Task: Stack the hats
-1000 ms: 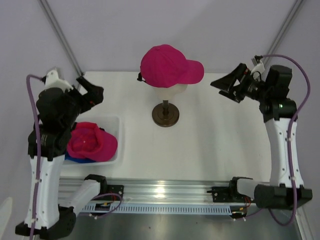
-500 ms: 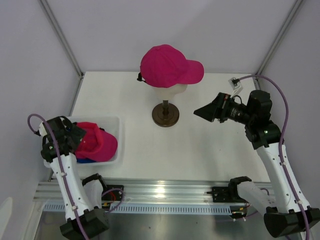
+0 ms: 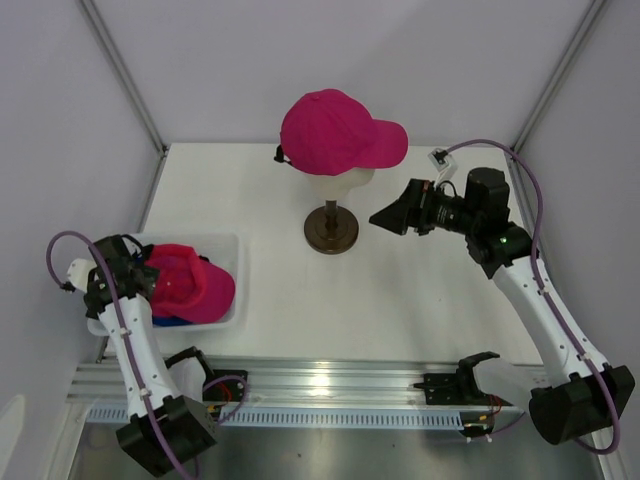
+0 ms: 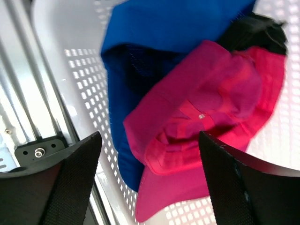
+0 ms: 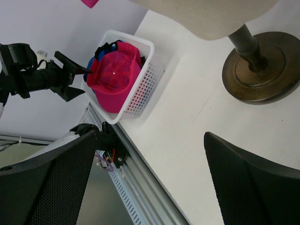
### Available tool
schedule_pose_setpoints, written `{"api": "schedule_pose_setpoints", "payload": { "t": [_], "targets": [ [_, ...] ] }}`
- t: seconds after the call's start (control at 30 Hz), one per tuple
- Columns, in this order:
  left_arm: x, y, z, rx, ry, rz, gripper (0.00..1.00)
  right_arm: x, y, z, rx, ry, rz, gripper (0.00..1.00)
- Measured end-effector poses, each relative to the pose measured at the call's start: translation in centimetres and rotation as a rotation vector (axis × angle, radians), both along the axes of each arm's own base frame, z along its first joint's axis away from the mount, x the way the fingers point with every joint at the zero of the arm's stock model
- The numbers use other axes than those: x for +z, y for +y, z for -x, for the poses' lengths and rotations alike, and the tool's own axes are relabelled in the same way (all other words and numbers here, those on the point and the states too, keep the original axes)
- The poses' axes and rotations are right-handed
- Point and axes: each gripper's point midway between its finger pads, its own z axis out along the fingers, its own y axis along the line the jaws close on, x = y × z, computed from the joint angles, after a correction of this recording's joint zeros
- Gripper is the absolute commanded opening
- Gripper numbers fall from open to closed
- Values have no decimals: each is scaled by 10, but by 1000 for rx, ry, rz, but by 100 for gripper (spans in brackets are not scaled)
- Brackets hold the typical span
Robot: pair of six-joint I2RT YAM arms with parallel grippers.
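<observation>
Magenta cap (image 3: 335,130) sits on mannequin head (image 3: 345,181), brim pointing right. Second pink cap (image 4: 206,117) lies on blue cap (image 4: 173,23) inside white mesh basket (image 4: 61,61). Left gripper (image 4: 149,138) over them, jaws wide, holding nothing. Right gripper (image 5: 150,136) also wide and holding nothing, near brown stand (image 5: 260,68).

Mannequin head (image 3: 336,183) on stand (image 3: 331,231), mid-table (image 3: 420,290), toward far edge. Cap on head (image 3: 335,130) sits atop it. Basket (image 3: 232,245) at table's near-left corner, holding upper cap (image 3: 190,285) lying over lower cap (image 4: 164,28). Left gripper (image 3: 140,268) at basket's left side. Right gripper (image 3: 386,215) just right of stand, well apart from basket.
</observation>
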Motion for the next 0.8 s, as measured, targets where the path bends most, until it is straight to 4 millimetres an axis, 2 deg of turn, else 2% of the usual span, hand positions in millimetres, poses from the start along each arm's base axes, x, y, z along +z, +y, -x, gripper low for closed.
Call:
{"api": "schedule_pose_setpoints", "payload": {
  "t": [0.17, 0.27, 0.33, 0.43, 0.47, 0.53, 0.57, 0.63, 0.7, 0.73, 0.8],
  "targets": [
    [-1, 16, 1, 60, 19, -59, 80, 15, 5, -3, 22, -39, -22, 99],
    [-7, 22, -9, 57, 16, -64, 77, 27, 12, -2, 43, -63, -32, 99],
    [-19, 23, -19, 37, 18, -41, 70, 35, 18, 1, 60, -82, -24, 100],
    [-39, 21, -27, 5, 53, 7, 50, 47, 28, 10, 78, -114, -19, 100],
    [-43, 20, -28, -3, 63, 18, 31, 50, 30, 12, 85, -122, -20, 100],
    [-46, 19, -30, -15, 67, 27, 8, 52, 39, 21, 110, -143, -17, 99],
    [-46, 18, -31, -25, 64, 33, 1, 52, 45, 26, 126, -157, -11, 100],
    [-43, 14, -31, -45, 54, 41, 1, 50, 61, 40, 178, -190, 8, 100],
    [-32, 4, -33, -73, 13, 68, 1, 45, 81, 57, 255, -242, 37, 100],
    [-23, 1, -34, -84, -18, 70, 1, 41, 90, 64, 288, -272, 53, 100],
    [10, -9, -39, -111, -126, 65, 1, 31, 106, 72, 333, -338, 96, 100]
  ]
}}
